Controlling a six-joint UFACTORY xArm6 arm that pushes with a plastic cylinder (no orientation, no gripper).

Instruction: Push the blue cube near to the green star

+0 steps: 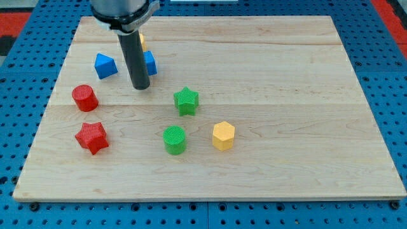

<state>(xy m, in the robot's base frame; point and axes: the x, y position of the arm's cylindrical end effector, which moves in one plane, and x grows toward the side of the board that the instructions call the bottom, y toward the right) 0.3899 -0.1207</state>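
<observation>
The blue cube (150, 62) sits at the upper left of the wooden board (286, 95), partly hidden behind my rod. The green star (186, 100) lies near the board's middle, below and to the right of the cube. My tip (140, 87) rests on the board just below and slightly left of the blue cube, to the upper left of the green star. Whether the tip touches the cube cannot be told.
A blue triangular block (105, 65) lies left of the rod. A yellow block (142, 42) peeks out behind the rod. A red cylinder (84, 98) and red star (91, 137) are at the left. A green cylinder (174, 139) and yellow hexagon (223, 135) lie below the green star.
</observation>
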